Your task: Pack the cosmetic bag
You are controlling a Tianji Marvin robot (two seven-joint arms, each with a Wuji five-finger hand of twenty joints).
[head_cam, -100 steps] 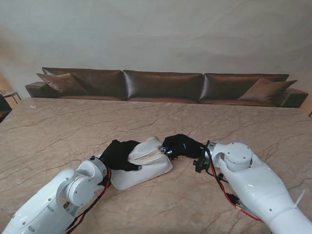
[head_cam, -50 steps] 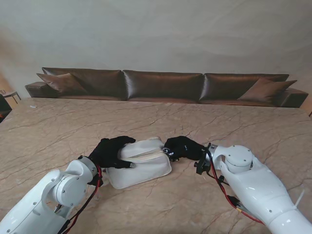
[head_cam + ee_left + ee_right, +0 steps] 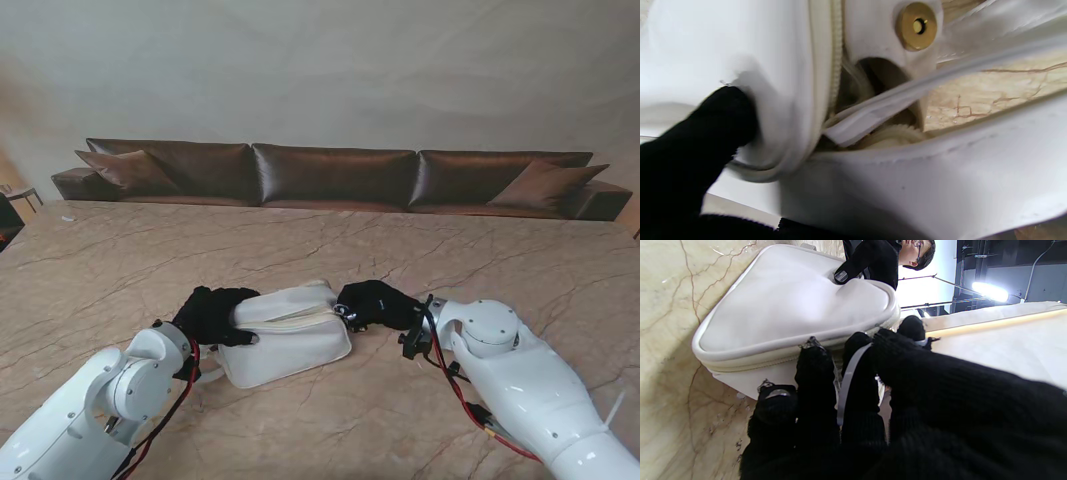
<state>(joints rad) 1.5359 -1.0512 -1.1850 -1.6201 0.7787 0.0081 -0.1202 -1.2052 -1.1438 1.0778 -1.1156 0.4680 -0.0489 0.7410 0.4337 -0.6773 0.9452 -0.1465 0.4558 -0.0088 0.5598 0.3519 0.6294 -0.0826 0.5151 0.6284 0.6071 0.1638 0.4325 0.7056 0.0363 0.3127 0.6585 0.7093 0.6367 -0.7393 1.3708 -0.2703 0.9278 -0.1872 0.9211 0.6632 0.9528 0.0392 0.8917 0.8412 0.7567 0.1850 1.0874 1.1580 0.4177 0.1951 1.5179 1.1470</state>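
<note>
The white cosmetics bag lies on the table between my two black-gloved hands. My left hand grips its left end. In the left wrist view one fingertip presses into the bag's wall beside the zipper and a brass snap. A small gap at that end shows a dark inside. My right hand is closed on the bag's right end at the zipper's end. In the right wrist view its fingers curl against the bag, with a pale strap between them.
The marble table stretches far around the bag. A long brown sofa runs along its far edge. In the right wrist view a person in black with glasses and a bright lamp show beyond the bag.
My left hand has slid left from the bag's top to its left end. The bag is about as long as before, its mouth still open at the left end. The right hand has hardly moved.
</note>
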